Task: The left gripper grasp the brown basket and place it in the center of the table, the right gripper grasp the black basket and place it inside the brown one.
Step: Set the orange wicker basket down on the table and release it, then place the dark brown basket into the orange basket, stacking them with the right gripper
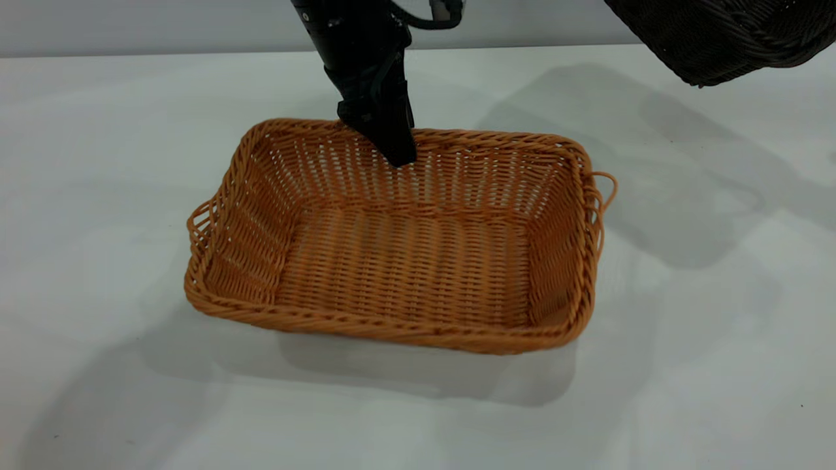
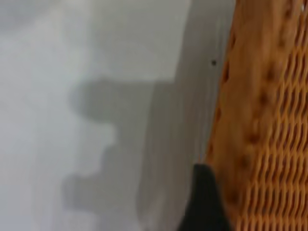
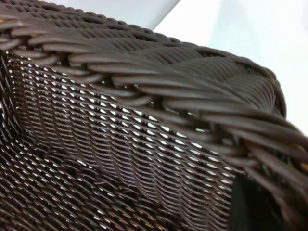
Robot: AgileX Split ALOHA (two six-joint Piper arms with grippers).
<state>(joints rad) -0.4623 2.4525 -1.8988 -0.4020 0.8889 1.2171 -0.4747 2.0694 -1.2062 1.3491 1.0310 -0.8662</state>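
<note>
1. Orange-tan woven wicker basket [image 1: 405, 261], rectangular with a braided rim and small loop handles at its short ends, sits tipped, its far side raised, on the pale grey-white tabletop [image 1: 98, 163] near the middle of the exterior view, its long sides running from nine o'clock to three o'clock.
2. My left gripper [image 1: 392, 140], narrow black tapered fingers below a cabled arm, comes down at the basket's twelve o'clock rim. One finger reaches inside the far wall with its tip against the weave; how the other finger stands I cannot tell, nor whether I am pinching the rim.
3. From my left wrist, one dark fingertip [image 2: 204, 202] lies just beside the outside of the orange wall [image 2: 269, 120], with bare table beyond.
4. Very dark brown-black wicker basket [image 1: 725, 36] hangs tilted, clear off the table, at the two o'clock corner of the exterior view, well apart from the orange one.
5. My right gripper is not visible from outside. From my right wrist, the dark braided rim [image 3: 159, 91] fills the frame, and my grip on it I cannot tell.
</note>
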